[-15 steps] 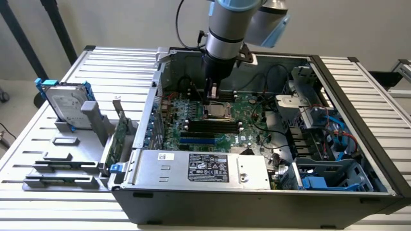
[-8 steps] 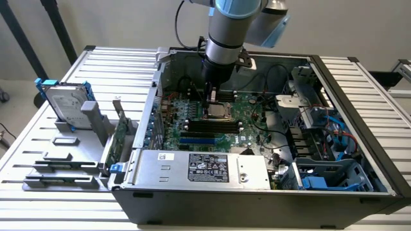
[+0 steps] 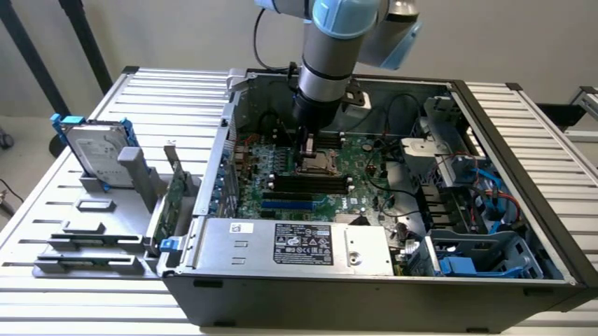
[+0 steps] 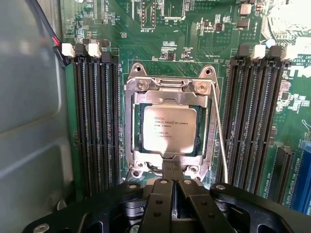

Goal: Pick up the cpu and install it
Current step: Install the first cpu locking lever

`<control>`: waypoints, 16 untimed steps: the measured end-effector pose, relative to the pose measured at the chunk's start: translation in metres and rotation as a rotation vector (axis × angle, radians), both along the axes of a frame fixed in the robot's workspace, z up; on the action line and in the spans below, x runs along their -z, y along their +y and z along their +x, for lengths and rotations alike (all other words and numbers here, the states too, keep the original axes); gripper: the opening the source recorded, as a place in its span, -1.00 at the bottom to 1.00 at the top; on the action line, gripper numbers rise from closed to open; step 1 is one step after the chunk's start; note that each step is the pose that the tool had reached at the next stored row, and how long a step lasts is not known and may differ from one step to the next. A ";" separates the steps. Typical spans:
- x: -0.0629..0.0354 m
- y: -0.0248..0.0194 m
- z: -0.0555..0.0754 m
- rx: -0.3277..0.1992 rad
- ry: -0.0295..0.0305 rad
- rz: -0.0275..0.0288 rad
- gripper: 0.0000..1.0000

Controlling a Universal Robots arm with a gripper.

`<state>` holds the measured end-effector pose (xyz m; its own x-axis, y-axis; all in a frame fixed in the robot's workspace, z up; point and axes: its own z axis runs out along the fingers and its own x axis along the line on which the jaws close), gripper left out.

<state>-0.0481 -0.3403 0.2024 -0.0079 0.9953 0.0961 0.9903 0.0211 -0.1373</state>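
Pincer: my two fingers stand closed against each other, with only a hairline seam between them, and they grip nothing. In the wrist view the tips sit at the edge of the metal socket frame, just beside the cpu. I cannot tell whether they touch the frame or hover over it. In the exterior view the pincer hangs in the upper middle of the frame, straight down into the open computer case.

Task item: the cpu lies flat inside the socket frame, printed face up and square to the opening. The frame borders all four sides. It looks placed, though I cannot confirm that it is fully seated.

Surroundings: banks of memory slots flank the socket on the green motherboard. A thin pale wire, possibly the socket lever, runs along one side of the frame. The hard drive stands outside the case at the exterior view's left, well apart.

Risks, in my judgement:
- Downward pressure from the closed tips on a chip that is not fully seated could bend the socket contacts.
- A sideways drift could catch the frame edge or the thin wire and disturb the chip.
- The tips are near the frame, so there is little room for error.
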 end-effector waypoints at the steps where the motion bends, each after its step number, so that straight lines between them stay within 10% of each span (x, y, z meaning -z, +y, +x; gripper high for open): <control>1: 0.0012 -0.0002 0.000 0.000 0.0012 -0.0011 -0.79; 11: -0.0157 0.0000 -0.005 0.000 0.0095 0.0032 -0.79; 16: -0.0256 -0.0002 -0.021 0.000 0.0096 0.0258 -0.79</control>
